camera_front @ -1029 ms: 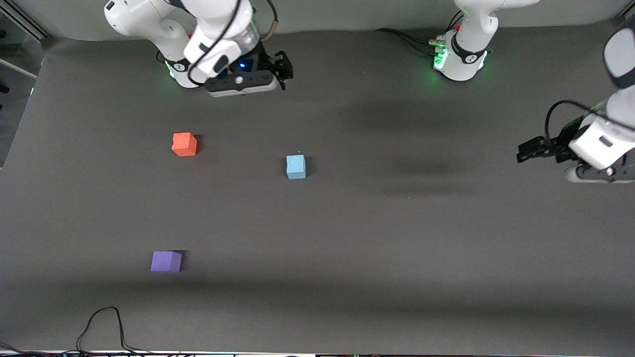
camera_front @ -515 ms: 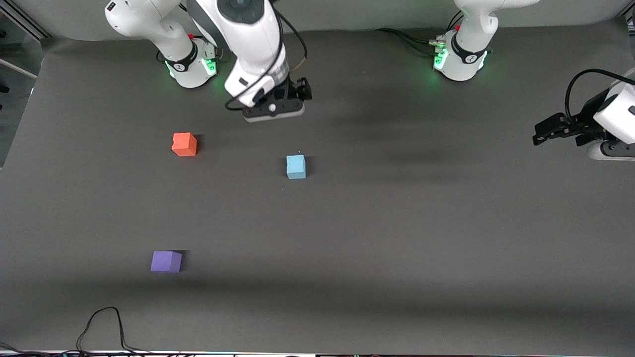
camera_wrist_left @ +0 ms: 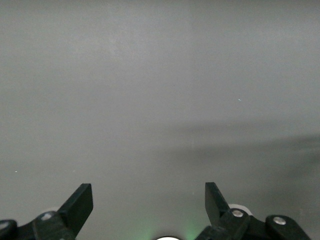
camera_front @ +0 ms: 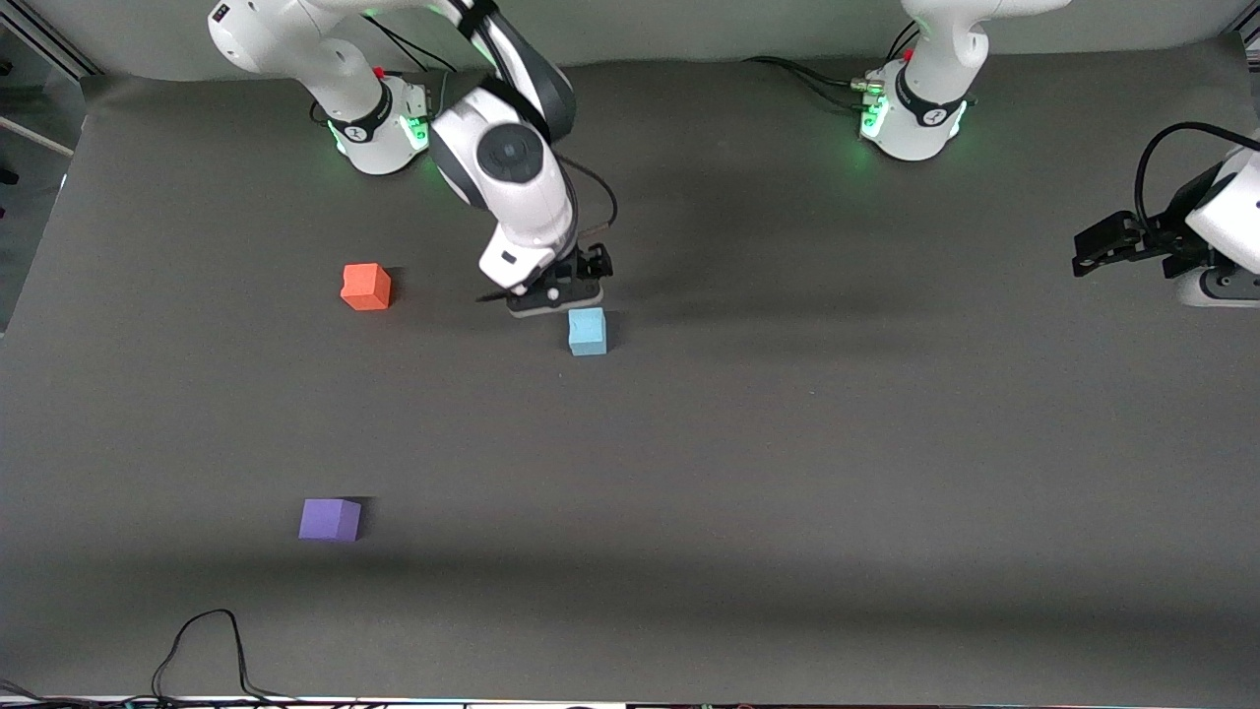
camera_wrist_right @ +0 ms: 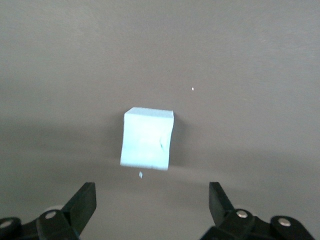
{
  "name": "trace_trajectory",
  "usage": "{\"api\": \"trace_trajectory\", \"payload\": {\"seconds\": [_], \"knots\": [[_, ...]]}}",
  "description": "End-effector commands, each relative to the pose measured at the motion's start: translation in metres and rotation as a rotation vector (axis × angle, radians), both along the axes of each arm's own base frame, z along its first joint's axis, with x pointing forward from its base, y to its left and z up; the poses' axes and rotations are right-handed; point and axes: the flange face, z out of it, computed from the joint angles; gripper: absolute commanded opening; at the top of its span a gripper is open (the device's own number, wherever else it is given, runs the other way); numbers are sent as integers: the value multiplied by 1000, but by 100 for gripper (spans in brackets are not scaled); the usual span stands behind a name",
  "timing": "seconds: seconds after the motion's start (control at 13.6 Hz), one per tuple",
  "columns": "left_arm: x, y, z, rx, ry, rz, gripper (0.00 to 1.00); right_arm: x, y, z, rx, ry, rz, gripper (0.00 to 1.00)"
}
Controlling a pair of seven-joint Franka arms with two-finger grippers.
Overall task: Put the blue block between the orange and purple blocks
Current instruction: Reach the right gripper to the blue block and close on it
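Observation:
The blue block point(camera_front: 587, 331) sits on the dark table mat near the middle. The orange block point(camera_front: 365, 287) lies toward the right arm's end, and the purple block point(camera_front: 330, 519) lies nearer the front camera than the orange one. My right gripper point(camera_front: 576, 274) is open and empty, still well above the mat just beside the blue block, on the side toward the robot bases. In the right wrist view the blue block point(camera_wrist_right: 147, 138) lies just ahead of the open fingers point(camera_wrist_right: 85, 201). My left gripper point(camera_front: 1095, 246) is open and empty, waiting over the left arm's end of the table.
The dark grey mat point(camera_front: 787, 443) covers the table. A black cable point(camera_front: 207, 650) loops on its edge nearest the front camera, below the purple block. The two arm bases point(camera_front: 915, 108) stand along the farthest edge.
My right arm has swung out from its base and down, bringing the open gripper over the blue block. My left gripper has drawn back toward its end of the table.

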Motion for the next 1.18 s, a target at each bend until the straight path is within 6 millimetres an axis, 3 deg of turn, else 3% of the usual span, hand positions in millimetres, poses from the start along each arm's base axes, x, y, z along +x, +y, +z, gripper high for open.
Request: {"api": "trace_trajectory", "payload": {"seconds": [0.0, 0.29, 0.74, 0.81, 0.96, 1.1], "knots": [[-1, -1, 6, 17, 9, -24, 100, 3, 11, -39, 1, -20, 13, 100], [0, -3, 8, 16, 4, -29, 100, -3, 21, -72, 12, -41, 5, 100], [2, -6, 10, 4, -5, -25, 100, -2, 21, -78, 11, -42, -27, 99], [4, -6, 11, 4, -8, -27, 100, -1, 20, -78, 11, -42, -29, 94], [5, -6, 10, 3, -5, -30, 100, 0, 20, -78, 11, -42, -32, 73], [4, -7, 8, 4, 6, -31, 100, 1, 17, -81, 7, -39, -38, 59]]}}
